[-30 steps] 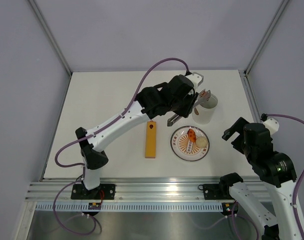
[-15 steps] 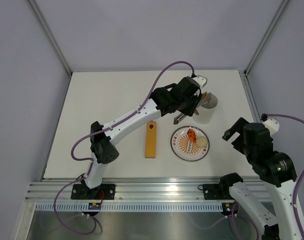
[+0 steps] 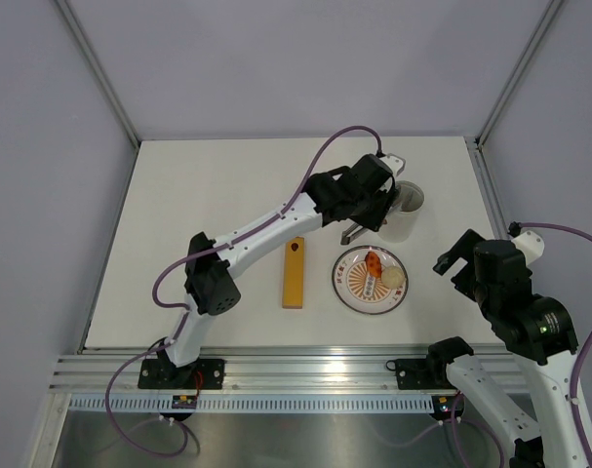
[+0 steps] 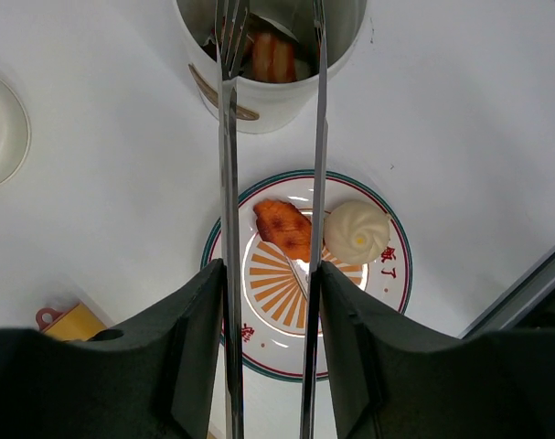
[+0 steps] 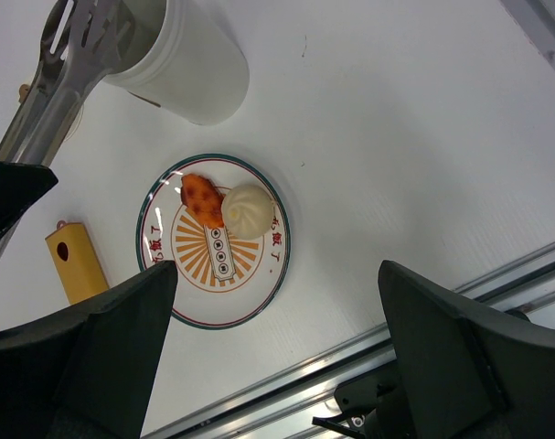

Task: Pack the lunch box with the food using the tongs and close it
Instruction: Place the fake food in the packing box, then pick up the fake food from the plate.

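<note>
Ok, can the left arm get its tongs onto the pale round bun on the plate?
Probably yes. The left hand holds the slim grey metal tongs with tips over the tall white tub; the pale round bun lies uncovered on the patterned round plate just beside it, nothing between.

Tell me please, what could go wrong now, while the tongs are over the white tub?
1. The tongs, held in the left gripper, have their tips at the lunch box mouth; pulling sideways might catch its rim and tip it.
2. The round bun on the plate may slip from the thin tong arms when picked.
</note>
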You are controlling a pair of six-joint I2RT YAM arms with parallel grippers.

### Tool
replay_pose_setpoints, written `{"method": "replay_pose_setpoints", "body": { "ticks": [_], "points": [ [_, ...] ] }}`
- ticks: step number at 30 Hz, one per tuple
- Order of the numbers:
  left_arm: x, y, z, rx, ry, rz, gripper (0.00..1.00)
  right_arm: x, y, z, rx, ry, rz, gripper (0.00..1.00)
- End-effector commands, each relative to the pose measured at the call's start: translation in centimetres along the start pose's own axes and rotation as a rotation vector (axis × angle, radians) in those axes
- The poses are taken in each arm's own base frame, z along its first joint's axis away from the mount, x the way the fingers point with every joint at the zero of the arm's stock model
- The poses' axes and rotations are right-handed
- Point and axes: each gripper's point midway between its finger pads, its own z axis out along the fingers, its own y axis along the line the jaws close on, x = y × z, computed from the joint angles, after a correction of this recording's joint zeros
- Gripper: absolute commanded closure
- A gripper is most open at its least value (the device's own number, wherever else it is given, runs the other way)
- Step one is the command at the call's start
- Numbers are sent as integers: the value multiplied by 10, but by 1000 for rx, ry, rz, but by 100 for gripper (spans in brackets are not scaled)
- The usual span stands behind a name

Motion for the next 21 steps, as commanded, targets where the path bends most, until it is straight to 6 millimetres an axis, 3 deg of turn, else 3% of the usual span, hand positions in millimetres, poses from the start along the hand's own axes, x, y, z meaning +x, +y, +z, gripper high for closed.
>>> {"method": "replay_pose_setpoints", "body": {
  "ticks": [1,7,15,19,21],
  "points": [
    [-39,-13,-25,59,-121,-9,54,-10,-1,-7,6,-29,26,0],
    [-50,-17,-42,79,-161,-16,54,-9,-1,-7,6,-27,26,0],
    [-75,-26,-112,107,-283,0,55,-10,2,-5,1,-28,26,1],
    [-64,-26,-135,101,-284,7,56,-9,3,-4,1,-26,24,1],
    [-48,-23,-136,89,-242,-3,56,-8,3,-3,1,-22,23,1]
  ]
}}
